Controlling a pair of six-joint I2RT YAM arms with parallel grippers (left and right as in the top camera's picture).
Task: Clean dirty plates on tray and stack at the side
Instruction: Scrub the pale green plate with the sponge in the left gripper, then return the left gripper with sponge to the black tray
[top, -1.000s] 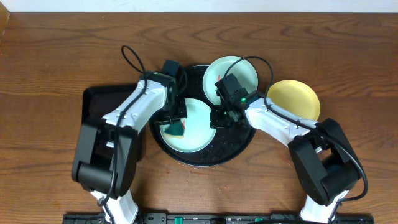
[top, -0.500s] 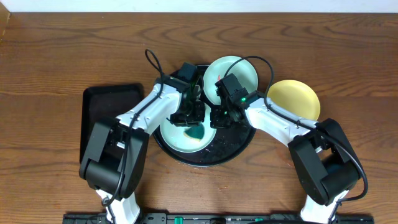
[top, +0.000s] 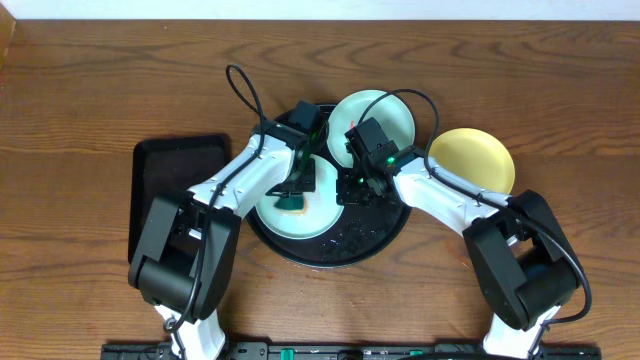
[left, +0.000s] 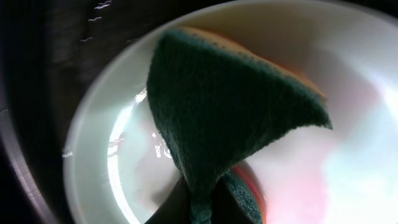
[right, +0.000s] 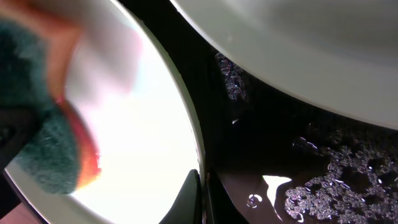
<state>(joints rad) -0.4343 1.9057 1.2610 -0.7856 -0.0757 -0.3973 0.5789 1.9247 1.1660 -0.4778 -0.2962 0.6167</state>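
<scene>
An aqua plate (top: 318, 212) lies in the round black tray (top: 375, 237). My left gripper (top: 296, 190) is shut on a green and orange sponge (top: 292, 203) pressed on that plate; the sponge (left: 230, 112) fills the left wrist view over the plate (left: 99, 155). My right gripper (top: 350, 188) is shut on the plate's right rim (right: 198, 155), seen in the right wrist view with the sponge (right: 43, 149) at left. A second aqua plate (top: 385, 115) leans on the tray's far rim. The pale yellow plate (top: 475, 158) sits on the table to the right.
A rectangular black tray (top: 165, 190) lies on the wooden table at the left, under the left arm. Water drops and foam (right: 348, 180) cover the round tray's floor on the right side. Cables loop above both arms.
My left gripper has swept the sponge across the aqua plate, from its left part to the right and then back toward the middle. The right gripper has held the rim still.
</scene>
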